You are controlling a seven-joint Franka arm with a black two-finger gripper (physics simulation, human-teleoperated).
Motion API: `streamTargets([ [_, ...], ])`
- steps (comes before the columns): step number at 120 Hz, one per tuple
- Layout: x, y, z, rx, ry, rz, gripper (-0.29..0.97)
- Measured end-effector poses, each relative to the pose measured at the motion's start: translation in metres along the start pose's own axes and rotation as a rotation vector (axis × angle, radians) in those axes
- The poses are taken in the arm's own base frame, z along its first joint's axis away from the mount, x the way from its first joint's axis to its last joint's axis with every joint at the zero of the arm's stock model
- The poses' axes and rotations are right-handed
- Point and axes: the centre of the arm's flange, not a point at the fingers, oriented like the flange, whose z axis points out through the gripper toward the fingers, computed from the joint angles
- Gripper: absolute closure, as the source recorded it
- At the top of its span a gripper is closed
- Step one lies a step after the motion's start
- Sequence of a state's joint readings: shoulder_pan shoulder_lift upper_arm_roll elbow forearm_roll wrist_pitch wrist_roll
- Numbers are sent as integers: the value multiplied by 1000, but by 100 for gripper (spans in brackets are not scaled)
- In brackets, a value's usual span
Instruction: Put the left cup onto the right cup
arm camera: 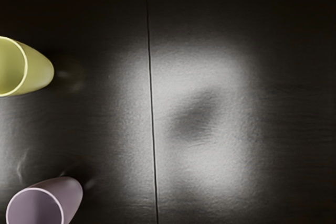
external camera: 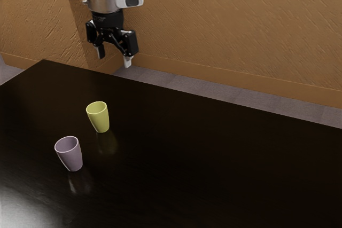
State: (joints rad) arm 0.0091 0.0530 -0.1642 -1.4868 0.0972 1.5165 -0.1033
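Two cups stand upright on the black table. The purple cup is nearer the front and further to the exterior view's left. The yellow-green cup stands a little behind it and to its right, apart from it. My gripper hangs high above the table's back edge, well above the yellow-green cup, open with nothing between its fingers. The wrist view looks straight down: the yellow-green cup and the purple cup sit off to one side of my hand, both mouths up.
A thin seam runs across the glossy tabletop, which reflects a bright patch of light. Behind the table, a grey floor strip meets an orange textured wall.
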Motion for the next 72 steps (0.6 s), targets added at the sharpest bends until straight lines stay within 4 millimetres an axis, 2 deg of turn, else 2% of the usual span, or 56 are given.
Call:
streamTargets([
  [46,3,-3,5,-1,5,-6,0],
  [72,8,-10,24,-3,-9,-18,0],
])
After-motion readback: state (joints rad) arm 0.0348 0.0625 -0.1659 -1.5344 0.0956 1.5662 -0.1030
